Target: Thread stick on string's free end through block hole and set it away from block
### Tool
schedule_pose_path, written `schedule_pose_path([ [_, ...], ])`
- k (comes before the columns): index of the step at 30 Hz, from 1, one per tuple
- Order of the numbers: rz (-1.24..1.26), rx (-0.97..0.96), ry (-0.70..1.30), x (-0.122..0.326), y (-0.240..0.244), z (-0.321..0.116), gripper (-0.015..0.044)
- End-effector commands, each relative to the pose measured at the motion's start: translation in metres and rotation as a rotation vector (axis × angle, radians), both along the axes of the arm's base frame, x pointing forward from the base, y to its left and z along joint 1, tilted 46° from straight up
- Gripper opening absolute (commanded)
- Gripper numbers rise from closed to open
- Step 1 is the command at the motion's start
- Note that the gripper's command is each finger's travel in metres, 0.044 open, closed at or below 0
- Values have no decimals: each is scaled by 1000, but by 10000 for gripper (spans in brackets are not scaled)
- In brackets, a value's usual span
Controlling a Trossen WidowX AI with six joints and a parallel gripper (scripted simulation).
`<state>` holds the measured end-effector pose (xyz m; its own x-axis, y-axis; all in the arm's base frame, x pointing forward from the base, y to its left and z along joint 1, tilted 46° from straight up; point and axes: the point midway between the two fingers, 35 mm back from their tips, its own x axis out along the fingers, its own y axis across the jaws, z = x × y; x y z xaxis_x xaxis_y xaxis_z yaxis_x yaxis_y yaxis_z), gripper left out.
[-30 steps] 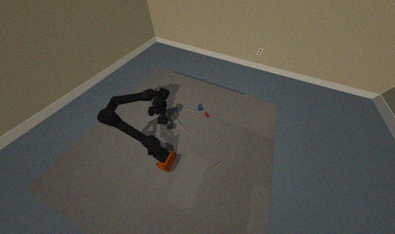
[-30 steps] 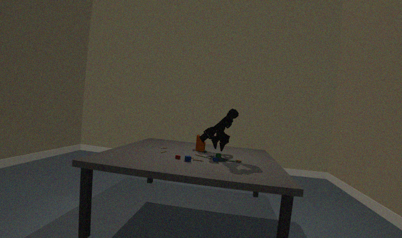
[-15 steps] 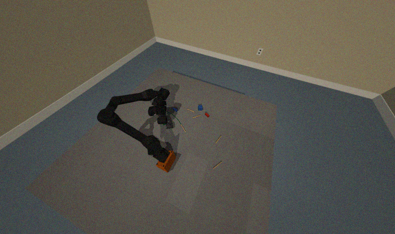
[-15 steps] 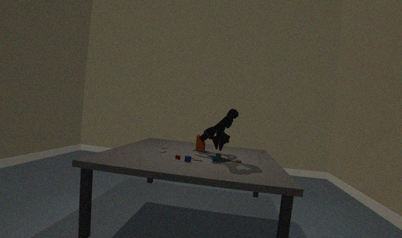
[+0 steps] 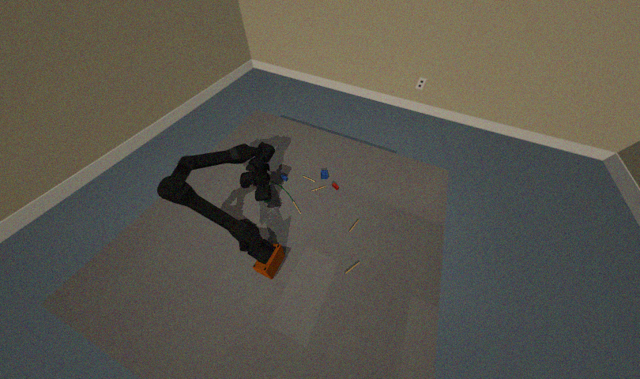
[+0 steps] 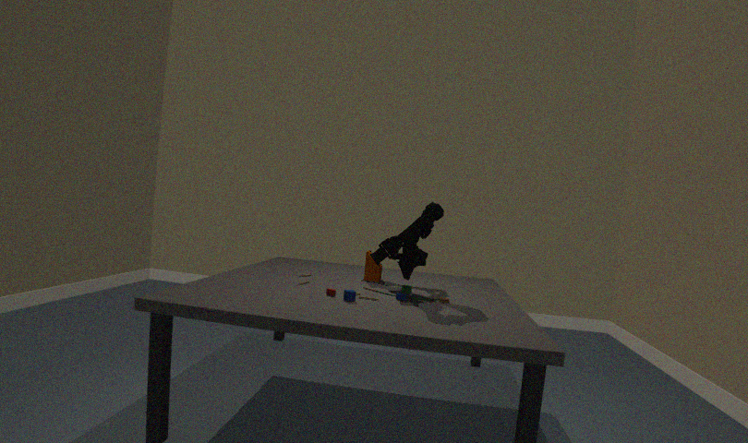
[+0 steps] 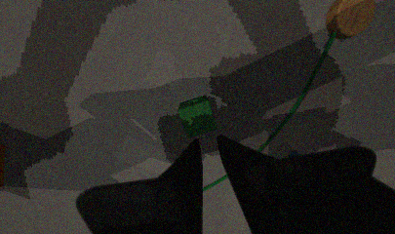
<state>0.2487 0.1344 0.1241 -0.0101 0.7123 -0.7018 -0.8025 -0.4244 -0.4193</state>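
Note:
The stick (image 5: pixel 296 206) on the free end of the green string (image 5: pixel 287 192) (image 7: pixel 307 87) lies on the table; the fingers hide it in the wrist view. The round wooden button (image 7: pixel 351 19) (image 6: pixel 442 300) is at the string's other end. My gripper (image 7: pixel 208 142) (image 6: pixel 406 276) points down above the table. Its tips stand apart by a narrow gap with nothing held; the string passes below it. A green block (image 7: pixel 197 117) (image 6: pixel 406 289) lies beyond the tips. A larger blue block (image 5: pixel 324 174) (image 6: pixel 349 295) stands apart. I cannot make out which block has the hole.
A small blue object (image 5: pixel 284 178) (image 6: pixel 401 296) lies near the string. A red piece (image 5: pixel 335 186) (image 6: pixel 331 293) is beside the larger blue block. Loose sticks (image 5: pixel 318 189) (image 5: pixel 354 225) (image 5: pixel 352 267) lie on the table (image 5: pixel 384 281). The orange arm base (image 5: pixel 270 263) (image 6: pixel 373 269) stands behind.

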Motion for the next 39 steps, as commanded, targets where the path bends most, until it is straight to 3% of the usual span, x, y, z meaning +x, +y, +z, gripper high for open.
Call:
schedule_pose_path([
  [1,0,0,0,0,0,0,0],
  [16,0,0,0,0,0,0,0],
  [26,0,0,0,0,0,0,243],
  [27,0,0,0,0,0,0,243],
  [36,0,0,0,0,0,0,7],
  [39,0,0,0,0,0,0,0],
])
